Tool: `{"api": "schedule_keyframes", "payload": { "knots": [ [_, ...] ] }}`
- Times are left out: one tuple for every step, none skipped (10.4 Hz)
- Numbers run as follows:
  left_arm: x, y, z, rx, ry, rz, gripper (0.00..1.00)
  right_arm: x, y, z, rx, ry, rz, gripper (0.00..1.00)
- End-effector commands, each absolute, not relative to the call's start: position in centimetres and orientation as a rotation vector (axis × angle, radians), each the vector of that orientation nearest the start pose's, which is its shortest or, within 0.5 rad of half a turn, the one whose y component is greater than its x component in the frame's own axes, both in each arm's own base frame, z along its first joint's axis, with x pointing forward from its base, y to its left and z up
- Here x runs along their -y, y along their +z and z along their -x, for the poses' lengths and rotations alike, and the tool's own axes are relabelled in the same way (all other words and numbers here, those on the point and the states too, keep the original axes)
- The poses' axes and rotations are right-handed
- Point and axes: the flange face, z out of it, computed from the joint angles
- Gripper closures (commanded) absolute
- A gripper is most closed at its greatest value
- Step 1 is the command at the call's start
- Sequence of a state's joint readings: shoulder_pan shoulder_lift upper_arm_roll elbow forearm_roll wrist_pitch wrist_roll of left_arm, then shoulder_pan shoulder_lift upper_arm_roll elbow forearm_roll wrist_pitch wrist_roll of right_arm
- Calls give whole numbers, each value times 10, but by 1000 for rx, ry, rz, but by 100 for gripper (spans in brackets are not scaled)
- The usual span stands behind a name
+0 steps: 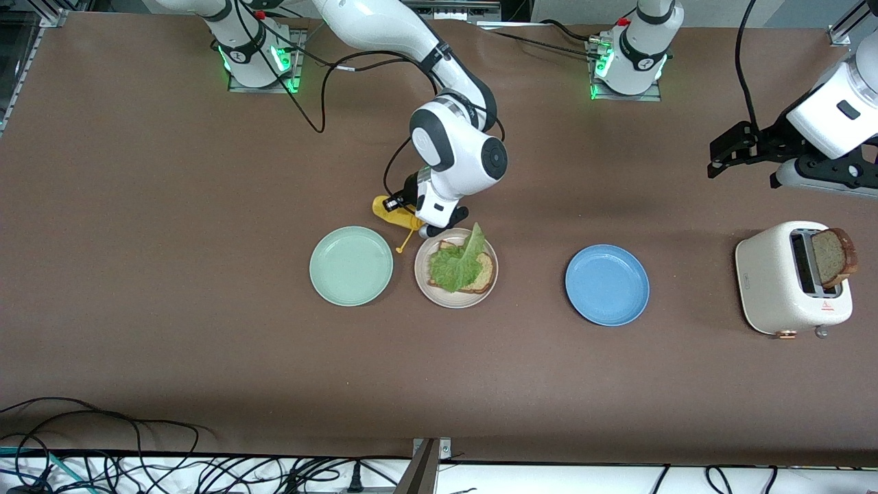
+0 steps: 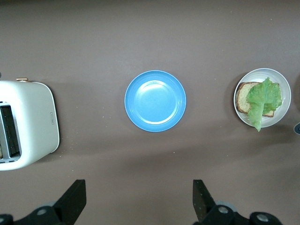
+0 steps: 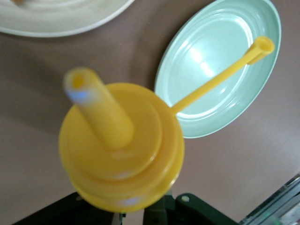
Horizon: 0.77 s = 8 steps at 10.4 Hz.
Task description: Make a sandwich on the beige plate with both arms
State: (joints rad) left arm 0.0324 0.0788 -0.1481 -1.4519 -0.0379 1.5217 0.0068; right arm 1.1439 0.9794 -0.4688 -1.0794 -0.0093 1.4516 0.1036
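My right gripper is clamped on the yellow sauce bottle, tipped on its side just beside the beige plate toward the arms' bases. Its nozzle end is at my gripper, pointing back toward the wrist camera, its tethered cap sticking out toward the mint plate's rim. The plate sits between the mint plate and the blue plate, carrying one bread slice under lettuce. I judge this the sauce step (squeezing comes next, once the nozzle is over the lettuce). My left gripper waits wide open above the table near the toaster, where the second slice stands.
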Motion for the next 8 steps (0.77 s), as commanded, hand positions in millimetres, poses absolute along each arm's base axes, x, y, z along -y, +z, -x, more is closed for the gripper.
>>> {"api": "schedule_keyframes", "payload": {
  "knots": [
    [69,636,-571,-206,19,3201,0,-522,235,-483,-871,-430,-2319,100],
    [70,635,-571,-211,24,3202,0,-523,227,-482,-902,-445,-2297,100],
    [72,634,-571,-208,24,3202,0,-523,227,-482,-913,-447,-2291,100],
    [71,635,-571,-213,22,3202,0,-520,229,-485,-949,-461,-2272,100],
    [71,635,-571,-211,24,3202,0,-514,235,-491,-972,-473,-2255,100],
    [71,635,-571,-213,19,3202,0,-514,238,-490,-975,-480,-2261,100],
    [71,635,-571,-213,22,3202,0,-513,244,-491,-967,-493,-2294,100],
    [70,635,-572,-211,19,3202,0,-498,262,-508,-939,-512,-2373,100]
  ]
}}
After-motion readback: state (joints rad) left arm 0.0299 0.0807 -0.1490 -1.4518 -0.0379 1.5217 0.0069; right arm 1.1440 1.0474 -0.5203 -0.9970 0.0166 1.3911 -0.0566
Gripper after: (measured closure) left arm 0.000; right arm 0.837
